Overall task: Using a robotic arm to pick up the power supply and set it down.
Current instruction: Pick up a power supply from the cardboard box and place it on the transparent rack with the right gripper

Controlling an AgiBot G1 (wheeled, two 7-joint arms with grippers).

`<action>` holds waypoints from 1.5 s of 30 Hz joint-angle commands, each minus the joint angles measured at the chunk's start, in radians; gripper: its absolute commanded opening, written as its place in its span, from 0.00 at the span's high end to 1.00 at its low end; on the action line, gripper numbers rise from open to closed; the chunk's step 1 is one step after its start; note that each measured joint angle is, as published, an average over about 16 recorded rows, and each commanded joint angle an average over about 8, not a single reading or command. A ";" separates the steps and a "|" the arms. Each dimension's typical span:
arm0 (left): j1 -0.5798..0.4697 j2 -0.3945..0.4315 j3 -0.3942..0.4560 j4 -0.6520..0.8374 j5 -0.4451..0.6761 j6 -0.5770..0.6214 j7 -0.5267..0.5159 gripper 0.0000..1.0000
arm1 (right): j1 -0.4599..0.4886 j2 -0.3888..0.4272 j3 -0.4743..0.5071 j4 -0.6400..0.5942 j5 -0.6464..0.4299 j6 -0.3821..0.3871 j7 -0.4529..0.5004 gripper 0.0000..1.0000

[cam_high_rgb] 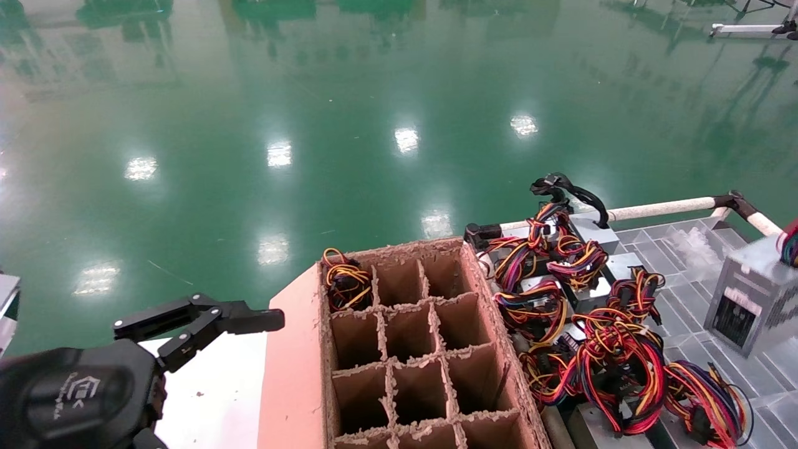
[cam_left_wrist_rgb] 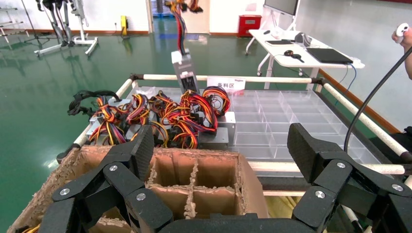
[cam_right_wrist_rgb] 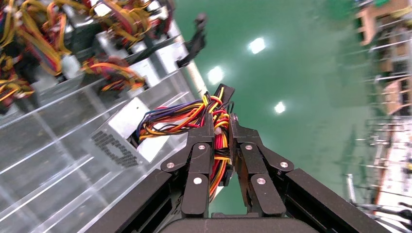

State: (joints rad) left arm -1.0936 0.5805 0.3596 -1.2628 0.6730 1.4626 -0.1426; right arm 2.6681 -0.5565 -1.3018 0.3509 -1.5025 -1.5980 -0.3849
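Head view: I see the green floor point(cam_high_rgb: 312, 125) filling the upper field. Below it stands the brown carton point(cam_high_rgb: 424, 349) with grid dividers; its far-left cell holds a bundle of yellow and orange wires point(cam_high_rgb: 346, 284). To the carton's right lies the clear tray point(cam_high_rgb: 686, 293) of square compartments, bounded by a white rail point(cam_high_rgb: 661, 209). A pile of supplies point(cam_high_rgb: 586, 312) with red, yellow and purple wiring sits in the tray just beside the carton.

The power supply point(cam_high_rgb: 748, 299), a grey box with a black-and-white label, hangs tilted at the right edge of the head view, above the tray and well apart from the carton. In the left wrist view I see it suspended point(cam_left_wrist_rgb: 184, 73) over the pile by its wires, clear of the other units. In the right wrist view the right gripper point(cam_right_wrist_rgb: 221, 128) has its fingers pressed together on the wire bundle point(cam_right_wrist_rgb: 184, 114) of this unit, and the box point(cam_right_wrist_rgb: 128, 136) dangles beneath them over the clear compartments.

The left gripper point(cam_high_rgb: 206, 324) hovers low at the carton's left, over a white surface point(cam_high_rgb: 212, 386). Its fingers point(cam_left_wrist_rgb: 311, 150) are spread wide and hold nothing.
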 commanded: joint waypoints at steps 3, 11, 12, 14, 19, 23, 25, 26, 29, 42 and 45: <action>0.000 0.000 0.000 0.000 0.000 0.000 0.000 0.00 | -0.024 -0.010 -0.045 -0.011 0.024 0.000 -0.009 1.00; 0.000 0.000 0.000 0.000 0.000 0.000 0.000 0.00 | -0.083 -0.039 -0.106 -0.020 0.093 0.005 -0.009 1.00; 0.000 0.000 0.000 0.000 0.000 0.000 0.000 0.00 | -0.089 -0.043 -0.112 -0.022 0.100 0.006 -0.008 1.00; 0.000 0.000 0.000 0.000 0.000 0.000 0.000 0.00 | -0.100 -0.051 -0.122 -0.026 0.115 0.008 -0.007 1.00; 0.000 0.000 0.000 0.000 0.000 0.000 0.000 0.00 | -0.126 -0.071 -0.140 -0.039 0.150 0.013 -0.010 1.00; 0.000 0.000 0.000 0.000 0.000 0.000 0.000 0.00 | -0.149 -0.083 -0.149 -0.050 0.175 0.017 -0.018 1.00; 0.000 0.000 0.000 0.000 0.000 0.000 0.000 0.00 | -0.162 -0.088 -0.151 -0.057 0.187 0.019 -0.023 1.00; 0.000 0.000 0.000 0.000 0.000 0.000 0.000 0.00 | -0.169 -0.090 -0.152 -0.060 0.192 0.020 -0.026 1.00; 0.000 0.000 0.000 0.000 0.000 0.000 0.000 0.00 | -0.187 -0.095 -0.156 -0.071 0.206 0.023 -0.036 1.00; 0.000 0.000 0.000 0.000 0.000 0.000 0.000 0.00 | -0.216 -0.104 -0.193 -0.112 0.196 0.021 -0.074 1.00; 0.000 0.000 0.000 0.000 0.000 0.000 0.000 0.00 | -0.203 -0.097 -0.209 -0.112 0.182 0.018 -0.080 1.00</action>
State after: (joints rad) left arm -1.0937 0.5804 0.3600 -1.2628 0.6727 1.4624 -0.1423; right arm 2.4727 -0.6539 -1.5148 0.2421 -1.3268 -1.5793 -0.4639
